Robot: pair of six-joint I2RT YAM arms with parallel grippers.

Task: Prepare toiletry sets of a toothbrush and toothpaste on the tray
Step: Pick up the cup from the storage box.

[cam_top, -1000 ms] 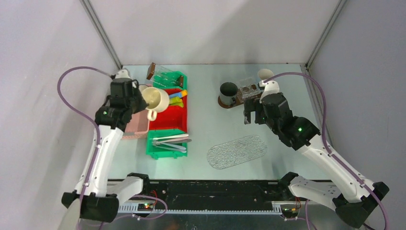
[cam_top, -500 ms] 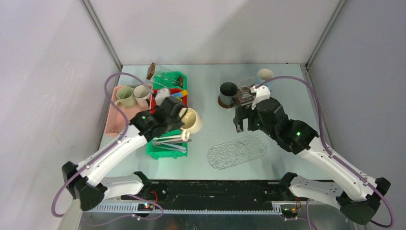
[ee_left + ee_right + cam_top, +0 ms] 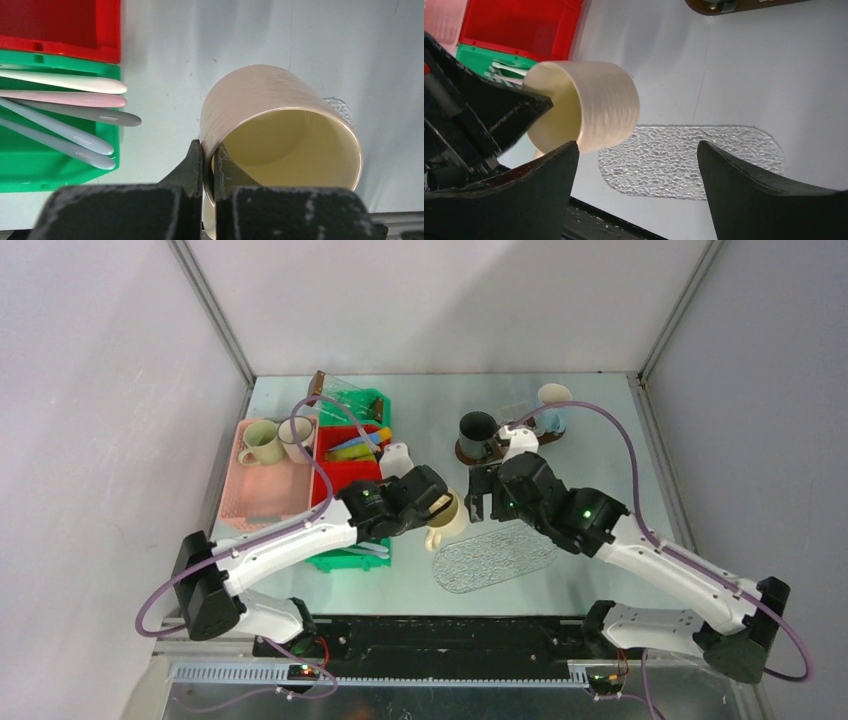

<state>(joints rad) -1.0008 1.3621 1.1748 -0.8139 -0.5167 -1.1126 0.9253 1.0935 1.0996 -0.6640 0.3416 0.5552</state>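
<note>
where a second ago the left claw holds the cream mug over the pink basket at far left, it now hangs right of the green bin, at the left end of the clear tray. the claw is clamped tight on the mug's rim, one finger inside and one outside; the mug is tilted, not upright. the right claw has left the dark mug at the far side and come to just beside the cream mug, its fingers spread wide with nothing between them. judgement: the first mug is about to be set on the tray or passed across, and no set is yet made up. the toothbrushes lie in the green bin and the toothpaste tubes in the red bin, untouched. two mugs remain in the basket. not resolved: whether the cream mug's base touches table or tray; its handle, hidden in both wrist views; the brush heads, cut off at the frame edge; the number of tubes, partly behind a cable.
</note>
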